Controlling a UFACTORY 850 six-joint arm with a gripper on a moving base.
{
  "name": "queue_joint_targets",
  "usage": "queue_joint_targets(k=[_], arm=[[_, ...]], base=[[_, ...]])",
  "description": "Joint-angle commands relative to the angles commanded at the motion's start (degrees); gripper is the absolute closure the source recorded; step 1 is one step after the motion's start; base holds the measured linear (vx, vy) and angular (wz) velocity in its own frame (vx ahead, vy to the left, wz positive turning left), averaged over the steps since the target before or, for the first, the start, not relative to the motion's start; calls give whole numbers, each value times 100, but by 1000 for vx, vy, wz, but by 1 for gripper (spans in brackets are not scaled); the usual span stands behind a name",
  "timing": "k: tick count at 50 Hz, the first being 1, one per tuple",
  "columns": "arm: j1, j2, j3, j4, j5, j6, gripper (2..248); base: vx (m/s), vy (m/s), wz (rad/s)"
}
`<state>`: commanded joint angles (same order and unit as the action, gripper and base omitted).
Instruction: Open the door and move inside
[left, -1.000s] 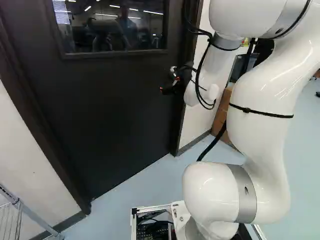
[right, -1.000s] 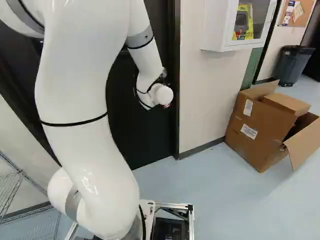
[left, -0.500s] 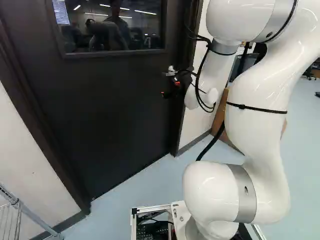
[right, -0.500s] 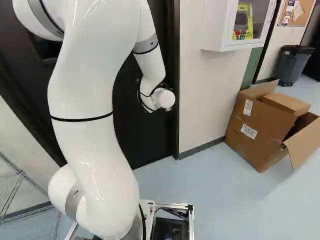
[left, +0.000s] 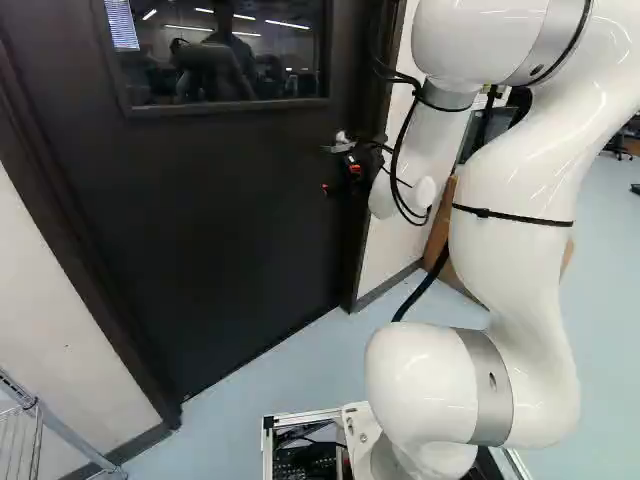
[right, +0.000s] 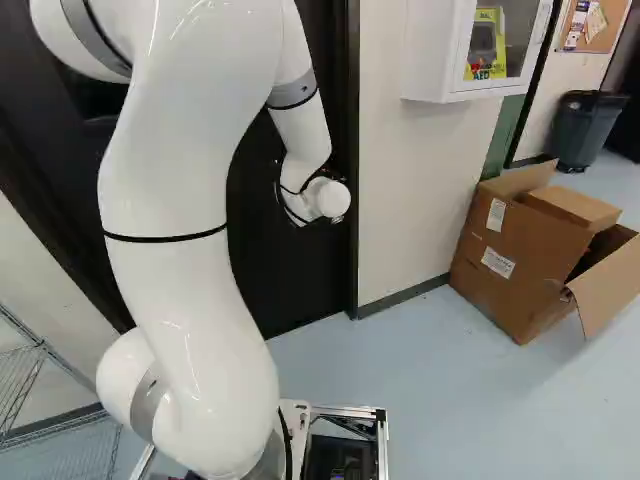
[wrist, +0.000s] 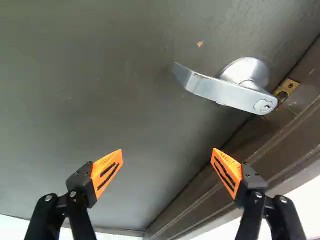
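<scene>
Arm (right: 165, 300) has shifted slightly, wrist a little lower; base and door (left: 230, 220) haven't moved. I see handle (wrist: 225, 92) as silver lever, gently bent, scuffed near tip, keyhole at pivot end. Gripper (left: 341, 178) released, pads (wrist: 107, 170) well apart. Handle sits on closed door, ahead of fingertips, offset toward door frame (wrist: 285, 135). Printed white labels (right: 497, 263) on cardboard box (right: 490, 300).

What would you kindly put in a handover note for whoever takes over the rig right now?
Tool: open, nothing between its fingers.
Handle: silver lever ahead of the tool, ungripped, beside the frame.
Done: tool lined up near the handle; door looks shut.
Left: work the handle, open the door, move inside.
</scene>
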<state>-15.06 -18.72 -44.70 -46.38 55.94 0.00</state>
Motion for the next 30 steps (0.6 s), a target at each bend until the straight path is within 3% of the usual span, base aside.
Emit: queue_joint_targets(k=[16,30], arm=[[9,-53,-65,0,0,0,3],[102,-361,-452,0,13,0,3]], base=[[0,0,0],[0,0,0]])
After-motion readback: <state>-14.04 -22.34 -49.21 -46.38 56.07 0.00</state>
